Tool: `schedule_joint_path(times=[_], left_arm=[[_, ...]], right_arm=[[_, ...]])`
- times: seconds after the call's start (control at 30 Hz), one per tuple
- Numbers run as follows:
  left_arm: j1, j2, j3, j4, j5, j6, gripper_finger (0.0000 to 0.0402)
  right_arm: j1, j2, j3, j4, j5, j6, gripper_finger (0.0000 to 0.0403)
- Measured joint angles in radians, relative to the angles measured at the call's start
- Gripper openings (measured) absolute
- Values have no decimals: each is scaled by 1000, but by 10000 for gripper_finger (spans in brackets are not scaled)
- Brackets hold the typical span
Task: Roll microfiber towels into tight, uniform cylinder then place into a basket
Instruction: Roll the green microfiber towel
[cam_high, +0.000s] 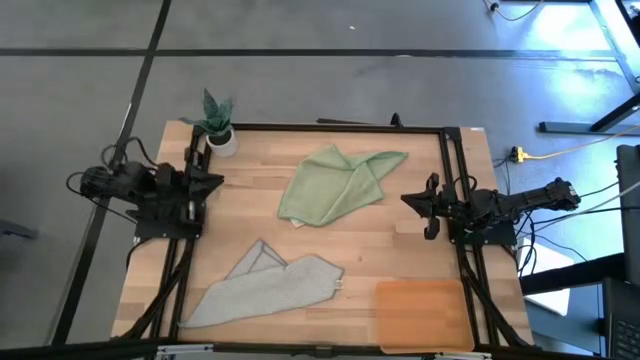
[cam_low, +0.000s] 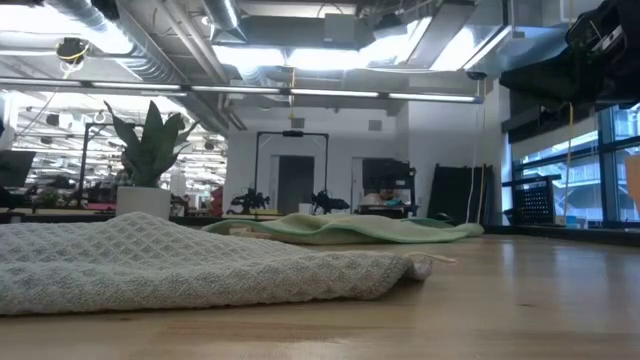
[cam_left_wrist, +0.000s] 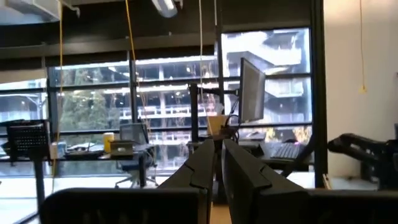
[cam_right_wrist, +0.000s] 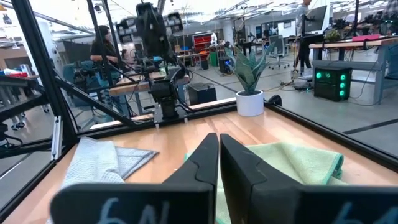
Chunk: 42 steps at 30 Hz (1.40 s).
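While the left arm moves and the right arm sits parked at the table edge, left gripper (cam_high: 213, 181) and right gripper (cam_high: 411, 199) fingers together, empty, green towel (cam_high: 333, 185), grey towel (cam_high: 268, 288) unrolled, basket (cam_high: 422, 313) bare.

Small potted plant (cam_high: 217, 122) (white pot) at the wooden table's (cam_high: 400, 255) far-left corner.

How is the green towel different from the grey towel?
The green towel is pale sage; the grey towel is pale grey. The green towel lies toward the back of the table, near the potted plant; the grey towel lies at the front, on the left arm's side. The green towel is bunched into a broad heap; the grey towel stretches out long and slanted. Both are unrolled, loosely crumpled, and outside the basket.
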Motion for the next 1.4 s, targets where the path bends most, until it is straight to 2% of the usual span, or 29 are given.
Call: schedule_joint_path(times=[0.13,0.37,0.53,0.63,0.77,0.97,1.07,1.4], left_arm=[[0,159,169,-191,-41,-4,25],[0,472,416,-457,-224,-11,25],[30,582,554,-611,-254,-108,25],[62,626,605,-694,-243,-164,25],[116,686,633,-725,-193,-186,25],[206,749,634,-735,-91,-245,25],[214,762,634,-734,-83,-294,25],[213,783,634,-705,-36,-279,24]], right_arm=[[0,0,0,0,0,-25,19],[0,1,26,2,0,-62,19],[0,1,130,-40,-47,-275,19],[0,8,232,-154,-5,-338,19],[0,48,384,-344,73,-334,19],[0,124,534,-487,79,-311,19],[0,147,562,-501,78,-309,19],[0,154,565,-508,78,-260,19]])
